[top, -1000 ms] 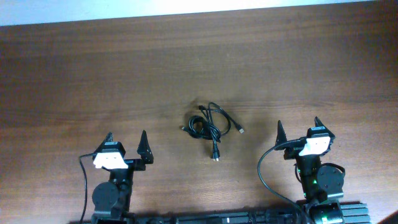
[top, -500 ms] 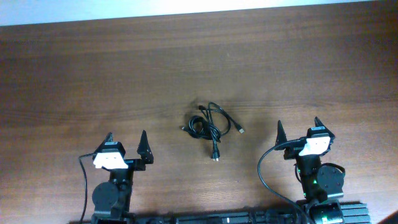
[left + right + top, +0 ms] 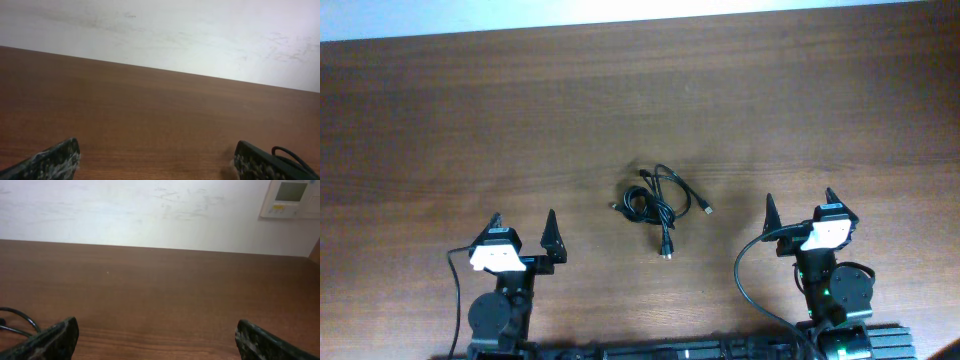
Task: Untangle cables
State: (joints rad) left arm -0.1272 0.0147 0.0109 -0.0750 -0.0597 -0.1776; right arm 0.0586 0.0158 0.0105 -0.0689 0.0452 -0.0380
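The cables (image 3: pixel 656 201) lie as a small knotted bundle of thin black cords with plug ends at the middle of the brown table. My left gripper (image 3: pixel 523 222) stands open near the front left, apart from the bundle. My right gripper (image 3: pixel 799 201) stands open near the front right, also apart from it. In the left wrist view a loop of cable (image 3: pixel 292 155) shows behind the right fingertip (image 3: pixel 255 161), with bare wood between the open left gripper (image 3: pixel 157 159) jaws. In the right wrist view a cable loop (image 3: pixel 20 316) peeks at the lower left, beside the open right gripper (image 3: pixel 157 339).
The wooden table (image 3: pixel 520 120) stretches back to a white wall (image 3: pixel 150 210), which carries a small control panel (image 3: pixel 291 198) at the upper right. A thicker black arm wire (image 3: pixel 745 285) loops beside the right arm's base.
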